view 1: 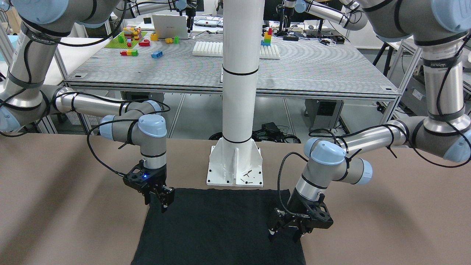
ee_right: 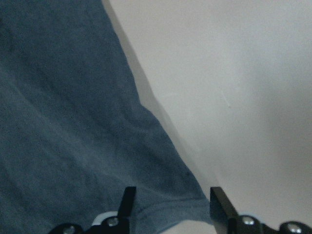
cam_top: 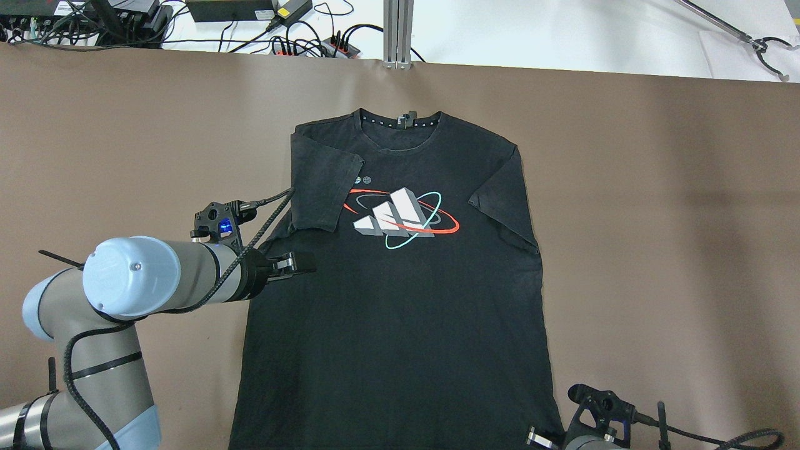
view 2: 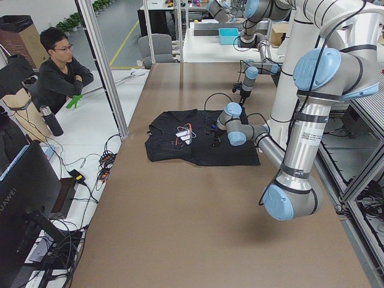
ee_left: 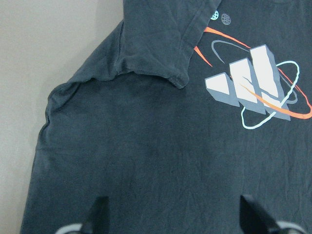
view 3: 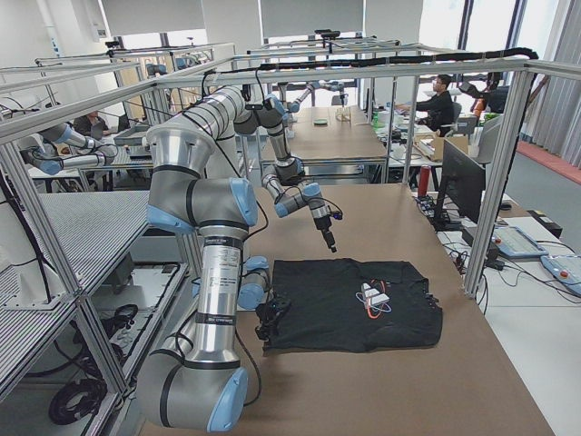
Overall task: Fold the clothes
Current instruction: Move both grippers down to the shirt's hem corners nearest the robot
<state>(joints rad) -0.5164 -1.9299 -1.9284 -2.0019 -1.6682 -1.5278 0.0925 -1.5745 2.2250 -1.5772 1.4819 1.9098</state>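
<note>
Black T-shirt (cam_top: 400,300) lies spread flat, print side up, on the brown table (cam_top: 656,250). Its hem runs just in front of the base plate (view 1: 235,165) of the white post (view 1: 239,92), and its collar (cam_top: 400,122) is at the end farthest from that post. The shirt is wider than the base plate. A white, red and turquoise print (cam_top: 403,219) sits on the chest, well away from the post. The sleeve (cam_top: 325,187) on the robot's left is folded in over the body, its edge close to the print; the other sleeve also appears turned inward.

The left gripper (view 1: 284,237) hangs over the shirt's edge on the post's left side, farther out from the post than the right one. Its wrist camera shows both fingers (ee_left: 100,214) spread wide with bare cloth below them — released, grasping nothing. The fingertips do not touch the fabric.

The right gripper (view 1: 163,204) points down at the hem corner on the post's right side, near the base plate. In its wrist view the fingers (ee_right: 127,200) stand apart, with the corner of the hem lying in the gap between them and the bare table just beside it — not clenched on the cloth.
</note>
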